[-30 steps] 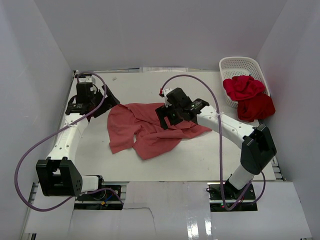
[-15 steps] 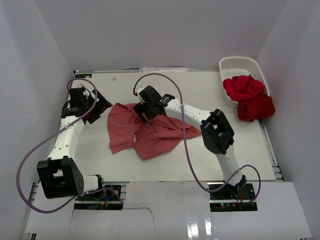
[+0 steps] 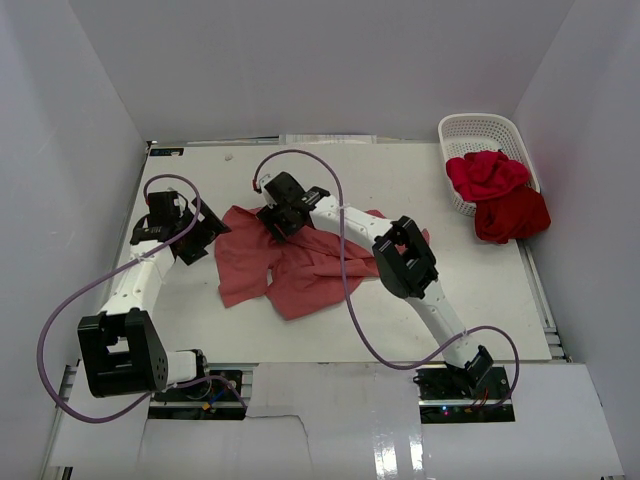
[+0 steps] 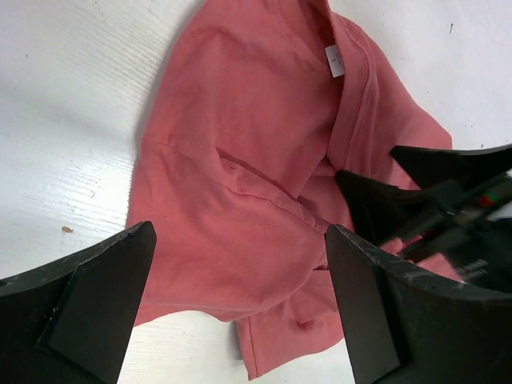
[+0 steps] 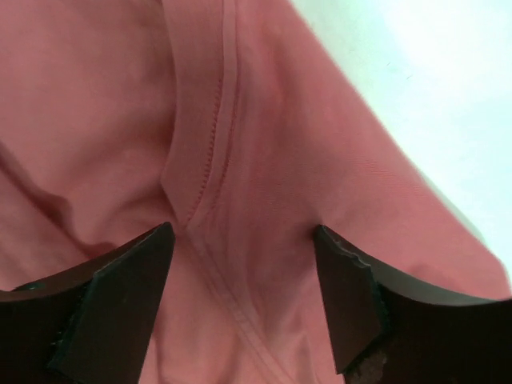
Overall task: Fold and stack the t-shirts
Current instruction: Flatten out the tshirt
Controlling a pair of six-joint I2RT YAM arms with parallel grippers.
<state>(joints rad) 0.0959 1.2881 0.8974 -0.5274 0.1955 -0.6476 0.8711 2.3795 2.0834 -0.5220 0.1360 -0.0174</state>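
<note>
both grippers spread over the salmon t-shirt
i see it crumpled mid-table. my left gripper hangs with fingers apart at its 9 o'clock edge, and my right gripper hangs wide open, low over the shirt's upper-left part. the crimson t-shirt and the darker red t-shirt bunch at the basket, 2 o'clock.

Plain white walls box in the white table on three sides, all evenly lit.
</note>
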